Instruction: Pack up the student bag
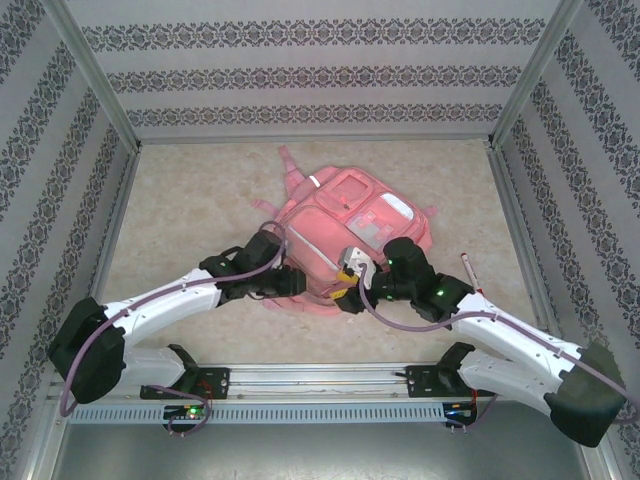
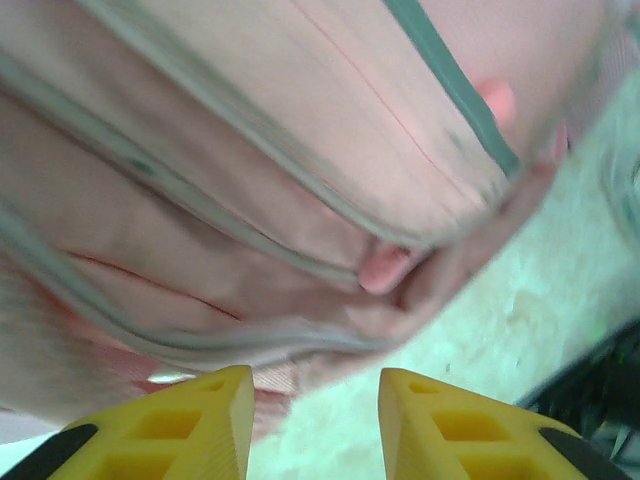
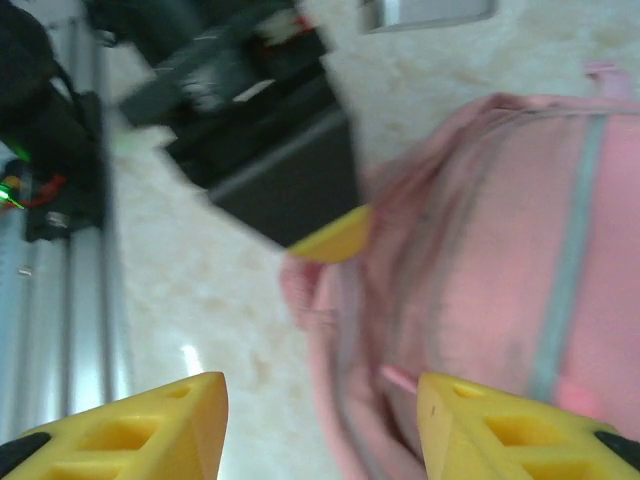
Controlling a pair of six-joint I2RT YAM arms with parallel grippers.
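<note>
The student bag (image 1: 350, 225), a soft pink backpack with pale patches and grey zip lines, lies flat in the middle of the table. My left gripper (image 1: 290, 281) sits at its near-left edge. In the left wrist view that gripper (image 2: 315, 425) is open, and the bag's near edge (image 2: 300, 200) hangs just above its yellow fingertips with nothing between them. My right gripper (image 1: 350, 277) is at the bag's near edge, close to the left one. In the right wrist view it (image 3: 322, 430) is open, with the bag's rim (image 3: 480, 300) beside its right finger.
A thin red-and-white stick, perhaps a pen (image 1: 469, 268), lies on the table right of the bag. Patterned walls (image 1: 320, 70) enclose the table on three sides. The metal rail (image 1: 320, 385) runs along the near edge. The left arm's yellow finger (image 3: 335, 235) shows near the bag.
</note>
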